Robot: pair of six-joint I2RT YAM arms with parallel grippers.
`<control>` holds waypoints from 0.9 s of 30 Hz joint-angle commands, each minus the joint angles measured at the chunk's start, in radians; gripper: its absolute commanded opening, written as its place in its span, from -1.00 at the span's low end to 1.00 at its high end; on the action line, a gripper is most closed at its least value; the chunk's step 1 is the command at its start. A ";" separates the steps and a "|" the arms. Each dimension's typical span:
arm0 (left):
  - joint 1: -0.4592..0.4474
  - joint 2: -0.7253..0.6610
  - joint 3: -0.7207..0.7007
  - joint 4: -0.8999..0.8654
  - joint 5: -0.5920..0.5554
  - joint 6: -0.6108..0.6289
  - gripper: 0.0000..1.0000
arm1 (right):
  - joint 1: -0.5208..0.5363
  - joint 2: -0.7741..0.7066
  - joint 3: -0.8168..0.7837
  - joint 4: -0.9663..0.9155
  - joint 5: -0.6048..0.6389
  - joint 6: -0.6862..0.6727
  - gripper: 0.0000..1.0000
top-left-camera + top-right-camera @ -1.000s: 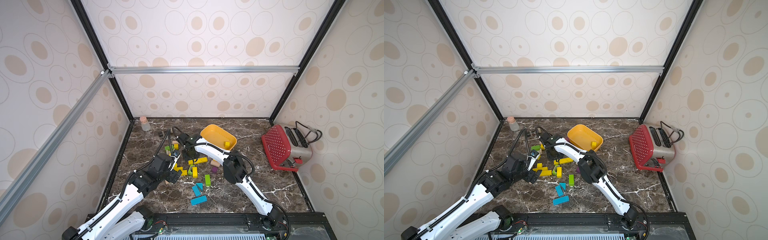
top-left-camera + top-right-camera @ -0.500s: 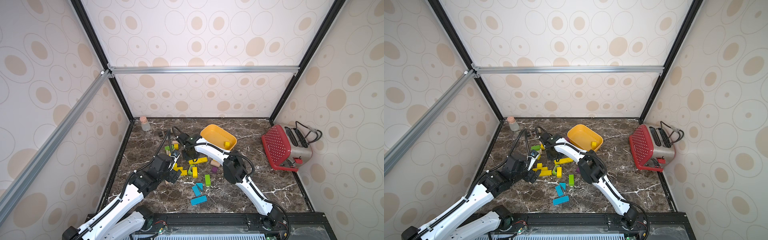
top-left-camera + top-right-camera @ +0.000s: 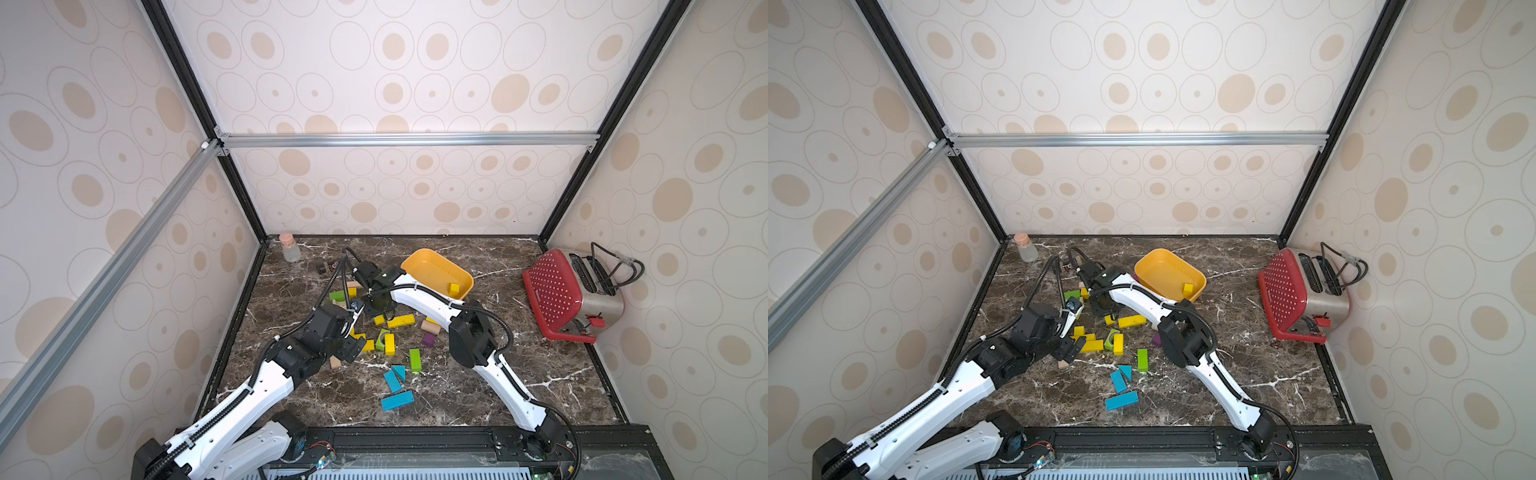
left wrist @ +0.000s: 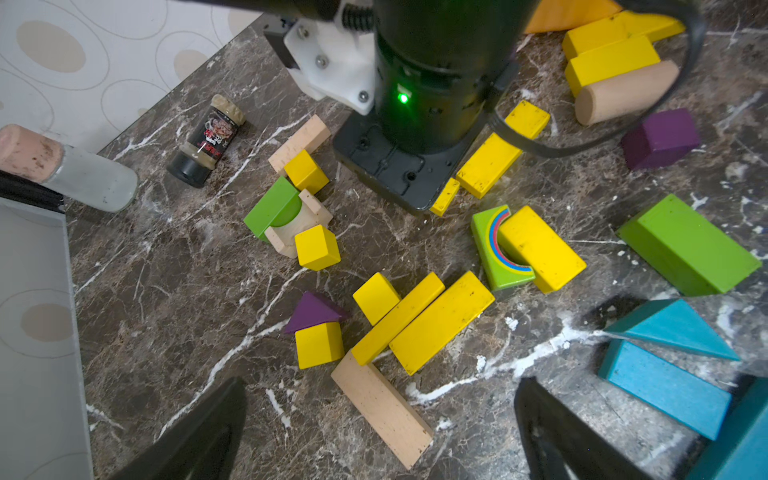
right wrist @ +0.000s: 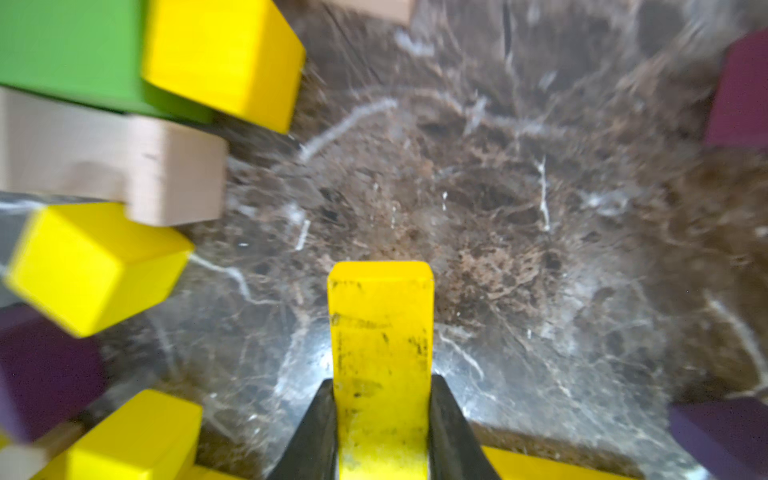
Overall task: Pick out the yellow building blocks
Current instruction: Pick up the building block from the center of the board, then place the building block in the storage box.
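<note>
The right tool (image 5: pixel 381 388) pinches a thin yellow block (image 5: pixel 380 316) tight. The left tool (image 4: pixel 380 386) is wide open above more yellow blocks (image 4: pixel 440 322) on the desk (image 4: pixel 187 291).

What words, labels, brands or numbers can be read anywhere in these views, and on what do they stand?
Nothing here reads as legible text.
Small dark bottle: printed red-and-white label, too small and blurred to read.
Red toaster: nothing legible at this size.
Green arch block: painted coloured arcs only, no letters.
Yellow building blocks: scuff marks, no print.
</note>
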 commanded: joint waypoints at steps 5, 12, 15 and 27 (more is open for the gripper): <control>0.005 0.085 0.097 0.081 -0.012 0.049 0.99 | -0.012 -0.179 -0.118 0.050 0.000 -0.071 -1.00; 0.006 0.151 0.141 0.146 -0.019 0.074 0.98 | -0.050 -0.256 -0.212 0.113 -0.043 -0.088 -1.00; 0.006 0.169 0.150 0.186 -0.006 0.081 0.98 | -0.072 -0.286 -0.242 0.145 -0.062 -0.095 -1.00; 0.005 0.287 0.229 0.277 0.007 0.071 0.96 | -0.120 -0.370 -0.314 0.174 -0.058 -0.133 -1.00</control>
